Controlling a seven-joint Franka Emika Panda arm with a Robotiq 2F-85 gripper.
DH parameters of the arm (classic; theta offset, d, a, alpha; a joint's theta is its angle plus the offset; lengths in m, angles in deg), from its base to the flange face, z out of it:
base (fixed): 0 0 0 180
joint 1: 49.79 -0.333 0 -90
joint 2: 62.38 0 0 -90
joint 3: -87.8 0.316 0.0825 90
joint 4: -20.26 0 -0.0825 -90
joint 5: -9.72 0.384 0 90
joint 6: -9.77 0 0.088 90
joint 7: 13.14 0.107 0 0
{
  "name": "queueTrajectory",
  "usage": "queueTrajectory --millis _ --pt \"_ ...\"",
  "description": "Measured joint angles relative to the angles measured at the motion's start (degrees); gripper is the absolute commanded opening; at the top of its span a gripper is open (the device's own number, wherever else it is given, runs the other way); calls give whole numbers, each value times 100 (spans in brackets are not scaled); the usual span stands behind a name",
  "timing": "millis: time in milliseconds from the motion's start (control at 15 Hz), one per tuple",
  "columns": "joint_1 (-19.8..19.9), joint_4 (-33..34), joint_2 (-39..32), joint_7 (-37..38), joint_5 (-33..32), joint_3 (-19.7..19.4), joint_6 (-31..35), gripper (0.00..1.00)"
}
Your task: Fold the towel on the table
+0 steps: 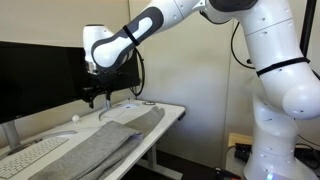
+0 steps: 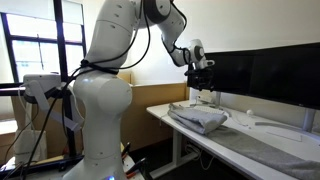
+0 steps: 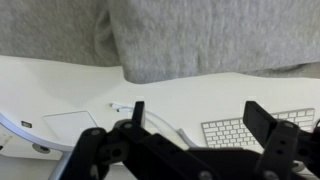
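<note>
1. The tool (image 1: pixel 97 97) hangs released, jaws spread wide and holding nothing, above the table (image 1: pixel 172 111).
2. The towel (image 1: pixel 110 140) lies below and just ahead of the tool, its near end bunched.
3. Likely risk: closing on the bunch could catch several layers, dragging the cloth instead of folding it.
4. The keyboard (image 3: pixel 240 130) and trackpad (image 3: pixel 68 124) sit beneath the tool; a low sweep could knock them.

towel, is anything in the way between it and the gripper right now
Nothing visible. The open gripper hangs over the table near the towel, with only air between them. The keyboard lies beside the towel, not on it.
</note>
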Motion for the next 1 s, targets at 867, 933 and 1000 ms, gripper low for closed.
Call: queueTrajectory --millis 867,933,1000 --pt "1492 -544 837 -2448 780 -494 -421 100" --pt "1583 -538 856 -2592 822 -556 -448 100" --pt "1676 -527 863 -2748 874 -614 -472 100"
